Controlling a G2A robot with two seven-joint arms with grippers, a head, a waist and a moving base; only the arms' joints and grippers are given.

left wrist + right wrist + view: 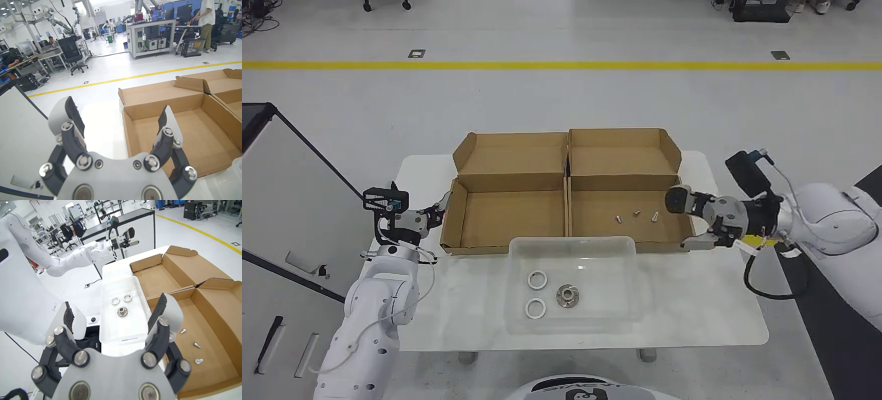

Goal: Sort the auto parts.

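Nearest on the tabletop [702,300], the clear plastic bin [607,290] held two metal rings [539,279] and a flanged hub [567,294], unsorted. Beyond it, the right cardboard box [602,225] carried three bolts [636,213], with the left cardboard box [504,215] touching it. The right gripper [115,306] hung released and empty at its box's right edge. The left gripper [119,113], likewise released, hung left of the other box. The sort looked midway; next, one gripper would need to descend into the bin and close on a ring.
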